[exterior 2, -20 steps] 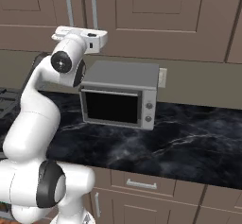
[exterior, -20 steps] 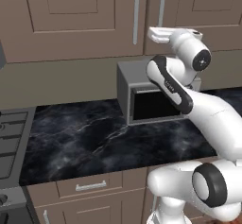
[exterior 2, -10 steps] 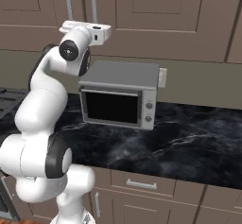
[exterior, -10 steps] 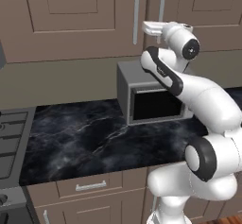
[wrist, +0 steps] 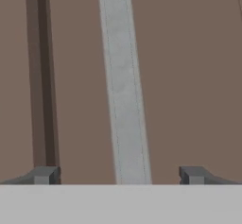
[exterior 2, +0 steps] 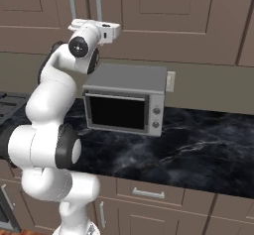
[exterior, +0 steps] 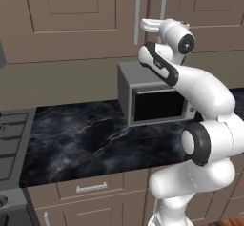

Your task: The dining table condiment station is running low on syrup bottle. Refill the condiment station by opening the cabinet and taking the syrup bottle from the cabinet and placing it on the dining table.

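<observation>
Both claw (wrist: 118, 175) jaws flank cabinet (wrist: 189, 76) handle (wrist: 124, 86)

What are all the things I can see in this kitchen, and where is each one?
cabinet: one row, taupe-brown panel doors, all shut, on the wall above the counter.
bar handles: two, silver, upright, side by side where two doors meet.
microwave: one, grey with a dark window, on the counter against the wall.
counter: one, black marble with white veins, under the wall cabinet.
drawers: taupe, silver horizontal handles, below the counter.
stove: one, dark, at the counter's left end.
arm: one, white with dark joints, reaching up to the doors.
claw: one, open, a handle between its tips.
</observation>
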